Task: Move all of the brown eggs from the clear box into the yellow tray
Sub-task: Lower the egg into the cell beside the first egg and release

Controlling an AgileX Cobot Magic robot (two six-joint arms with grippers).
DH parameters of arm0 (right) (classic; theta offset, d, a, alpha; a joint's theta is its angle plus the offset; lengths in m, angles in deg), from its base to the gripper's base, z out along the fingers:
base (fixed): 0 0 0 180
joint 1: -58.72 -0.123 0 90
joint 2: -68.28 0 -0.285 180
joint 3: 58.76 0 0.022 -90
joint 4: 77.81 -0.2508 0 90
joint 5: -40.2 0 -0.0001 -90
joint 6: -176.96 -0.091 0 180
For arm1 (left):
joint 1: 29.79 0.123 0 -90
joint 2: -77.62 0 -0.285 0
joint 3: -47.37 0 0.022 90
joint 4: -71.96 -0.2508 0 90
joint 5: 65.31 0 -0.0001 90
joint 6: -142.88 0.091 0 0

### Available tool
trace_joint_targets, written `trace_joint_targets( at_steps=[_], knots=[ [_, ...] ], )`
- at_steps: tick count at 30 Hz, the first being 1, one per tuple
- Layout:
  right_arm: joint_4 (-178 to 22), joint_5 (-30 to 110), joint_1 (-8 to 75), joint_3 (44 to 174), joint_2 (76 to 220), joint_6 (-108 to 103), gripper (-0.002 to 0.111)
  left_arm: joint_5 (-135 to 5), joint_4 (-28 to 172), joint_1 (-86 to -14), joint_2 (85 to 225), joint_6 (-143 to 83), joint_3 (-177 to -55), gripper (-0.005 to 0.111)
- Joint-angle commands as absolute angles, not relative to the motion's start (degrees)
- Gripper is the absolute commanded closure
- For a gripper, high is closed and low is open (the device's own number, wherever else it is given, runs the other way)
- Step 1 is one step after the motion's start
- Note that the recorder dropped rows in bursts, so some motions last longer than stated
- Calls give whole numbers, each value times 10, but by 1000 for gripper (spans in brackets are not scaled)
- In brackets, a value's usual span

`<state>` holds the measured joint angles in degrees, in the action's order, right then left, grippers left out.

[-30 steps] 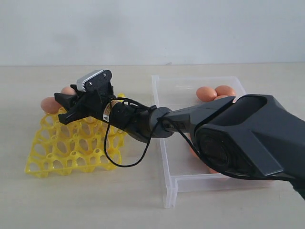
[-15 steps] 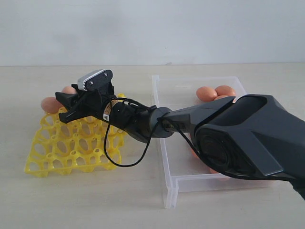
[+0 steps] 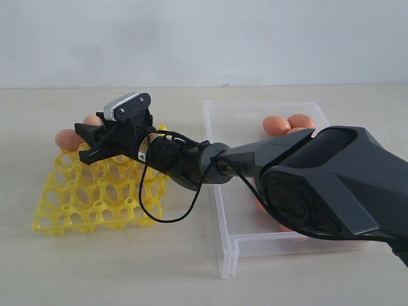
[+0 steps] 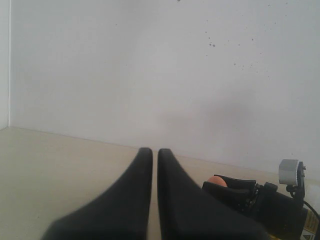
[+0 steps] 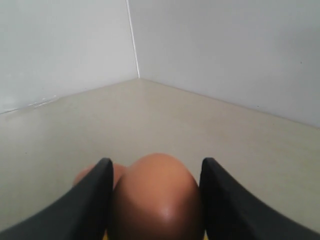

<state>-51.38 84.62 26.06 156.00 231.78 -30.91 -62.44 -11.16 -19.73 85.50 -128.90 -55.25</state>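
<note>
Hardly moved, right pincer [image 3: 81, 141] clamped on brown egg [image 5: 157, 197] (over yellow tray [image 3: 89, 223]), left pincer [image 4: 153, 151] together

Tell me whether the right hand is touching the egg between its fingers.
Touching. The right wrist view shows the egg in the right hand, pressed against both fingers with no gap.

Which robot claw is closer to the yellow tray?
The right. The right gripper is over the far side of the yellow tray, clasping a brown egg. The left gripper, shut, is off to one side, away from it.
</note>
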Motion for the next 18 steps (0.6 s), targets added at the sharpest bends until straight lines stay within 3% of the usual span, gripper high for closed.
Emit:
trace_joint_targets(
  at_steps=[1, 18],
  knots=[
    [-514, 827, 261, 1561, 2321, -312, 64, -622, -115, -197, 854, -1285, -554, 103],
    [-489, 827, 261, 1561, 2321, -314, 64, -622, -115, -197, 854, -1283, -554, 103]
  ],
)
